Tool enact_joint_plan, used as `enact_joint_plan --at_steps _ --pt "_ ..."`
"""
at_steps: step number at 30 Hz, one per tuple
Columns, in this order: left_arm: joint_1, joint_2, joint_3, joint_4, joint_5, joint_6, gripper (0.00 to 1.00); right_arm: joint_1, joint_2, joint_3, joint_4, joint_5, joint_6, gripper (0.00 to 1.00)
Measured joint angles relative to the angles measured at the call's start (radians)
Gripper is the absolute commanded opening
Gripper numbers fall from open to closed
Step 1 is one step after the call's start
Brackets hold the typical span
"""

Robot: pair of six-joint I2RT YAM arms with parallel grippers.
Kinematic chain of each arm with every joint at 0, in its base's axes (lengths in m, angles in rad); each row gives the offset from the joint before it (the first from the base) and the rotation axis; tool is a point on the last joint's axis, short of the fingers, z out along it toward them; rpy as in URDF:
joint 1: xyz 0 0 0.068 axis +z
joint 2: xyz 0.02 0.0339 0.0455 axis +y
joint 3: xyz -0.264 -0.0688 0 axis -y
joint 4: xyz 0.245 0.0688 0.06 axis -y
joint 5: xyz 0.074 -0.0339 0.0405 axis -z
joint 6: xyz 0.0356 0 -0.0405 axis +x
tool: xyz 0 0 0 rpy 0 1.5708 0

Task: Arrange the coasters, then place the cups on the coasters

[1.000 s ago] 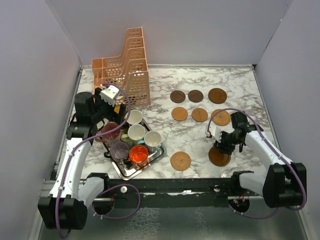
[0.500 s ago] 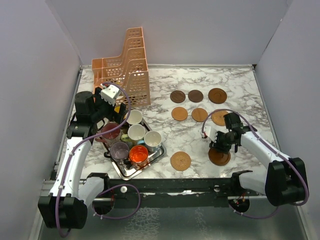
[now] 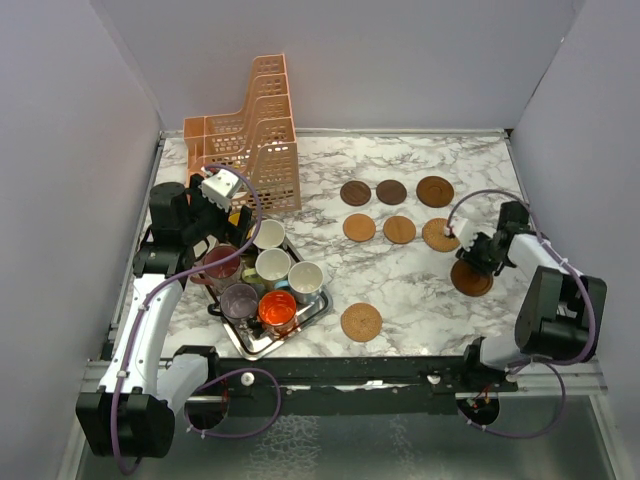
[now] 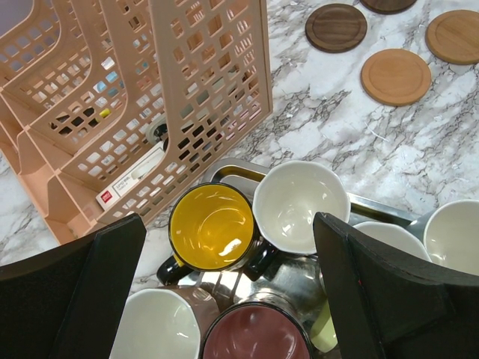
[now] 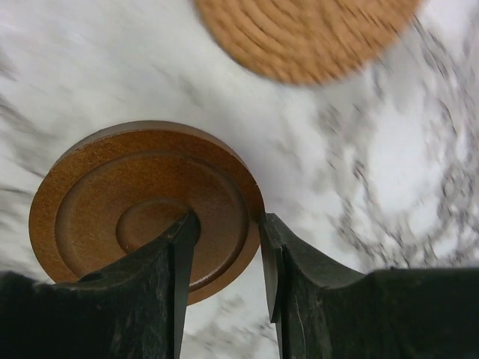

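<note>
My right gripper (image 3: 482, 252) (image 5: 228, 224) is shut on a dark brown coaster (image 3: 472, 279) (image 5: 142, 209), one finger on its face and the other against its rim. That coaster is just in front of a tan coaster (image 3: 440, 235) (image 5: 307, 30). Several more coasters form two rows behind it, for example one at the back (image 3: 391, 191), and a ribbed tan one (image 3: 361, 322) lies nearer the front. My left gripper (image 3: 212, 215) (image 4: 232, 299) hangs open over the cups on the silver tray (image 3: 318, 306). Below it are a yellow cup (image 4: 212, 226), a white cup (image 4: 301, 206) and a maroon cup (image 4: 257, 340). An orange cup (image 3: 277, 308) stands at the tray's front.
A peach plastic file rack (image 3: 250, 135) (image 4: 150, 90) stands at the back left, right behind the tray. Grey walls close in the marble table (image 3: 400, 290) on three sides. The right arm reaches close to the right wall.
My right gripper has travelled from near the front edge back and to the right, taking the dark brown coaster with it. Its jaws have narrowed slightly. The left arm has not moved.
</note>
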Motion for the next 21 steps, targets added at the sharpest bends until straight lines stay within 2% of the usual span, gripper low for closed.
enact_joint_plan --at_steps 3,7,14,21 --pt "0.0 0.0 0.0 0.0 0.0 0.002 0.99 -0.115 0.07 0.06 0.019 0.001 -0.046 0.4" --pt "0.0 0.003 0.002 -0.001 0.0 0.003 0.99 -0.196 0.185 0.17 0.044 0.012 -0.048 0.38" --pt "0.0 0.005 0.019 0.0 0.0 0.003 0.99 -0.208 0.42 0.43 0.111 0.09 0.112 0.36" --pt "0.0 0.005 0.019 0.0 -0.001 0.006 0.99 -0.188 0.596 0.666 0.122 0.1 0.31 0.36"
